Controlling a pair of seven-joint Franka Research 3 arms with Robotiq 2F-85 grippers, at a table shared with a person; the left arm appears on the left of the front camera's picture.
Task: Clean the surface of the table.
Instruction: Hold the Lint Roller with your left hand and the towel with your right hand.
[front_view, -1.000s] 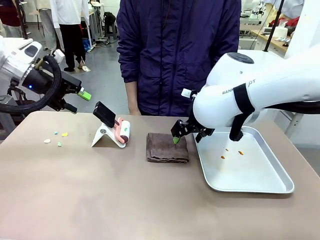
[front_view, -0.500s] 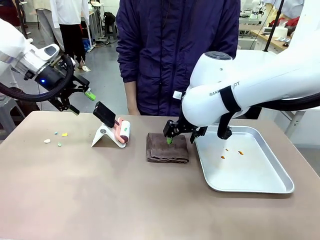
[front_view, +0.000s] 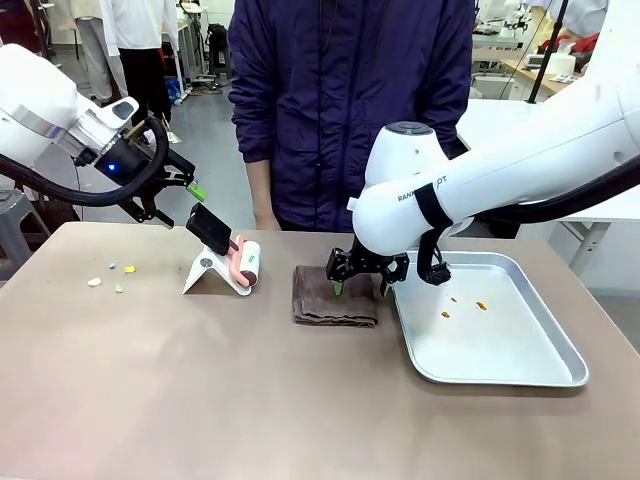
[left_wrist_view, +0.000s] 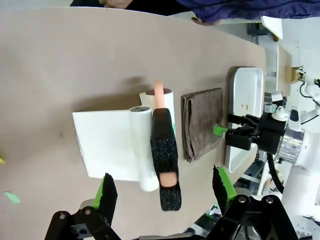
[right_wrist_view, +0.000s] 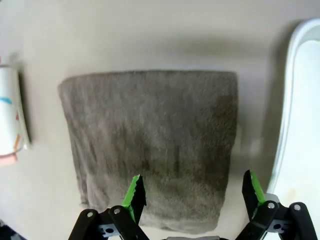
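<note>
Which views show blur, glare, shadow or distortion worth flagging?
Front view: sharp, evenly lit, mild sheen on the shiny metal tray. Left wrist view: wide-angle bends the edge of the brownish-taupe table. Right wrist view: folded brown towel looks soft, with a faint shadow beside it.

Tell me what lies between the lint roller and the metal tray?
A folded brown towel lies there on the table, shown in the front view.
</note>
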